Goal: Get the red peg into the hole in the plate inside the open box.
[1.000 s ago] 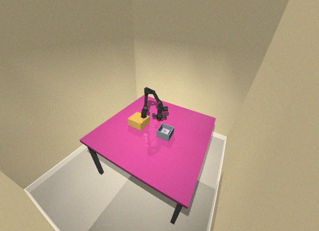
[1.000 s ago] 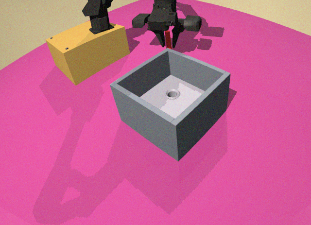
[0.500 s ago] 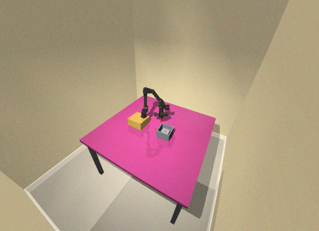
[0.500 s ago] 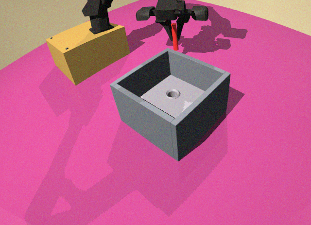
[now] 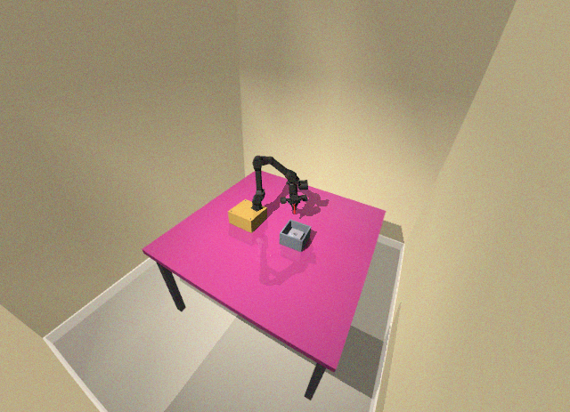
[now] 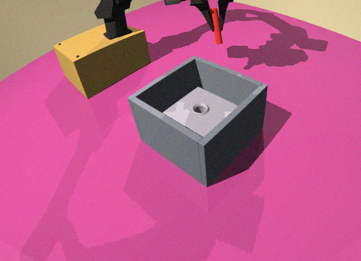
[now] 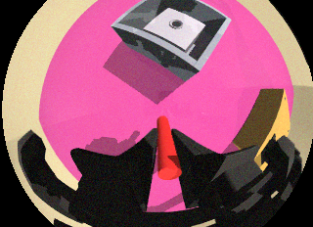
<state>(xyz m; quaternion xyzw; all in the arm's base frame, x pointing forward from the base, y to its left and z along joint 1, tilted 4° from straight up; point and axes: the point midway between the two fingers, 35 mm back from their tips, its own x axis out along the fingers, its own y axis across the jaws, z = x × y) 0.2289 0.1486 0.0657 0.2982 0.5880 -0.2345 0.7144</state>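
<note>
The pincer is closed on the red peg, which hangs slightly tilted above the pink desk, outside the open grey box, whose bottom plate has a central hole.

no text, label, brand, number or sign can be read on anything in any of the three views.
</note>
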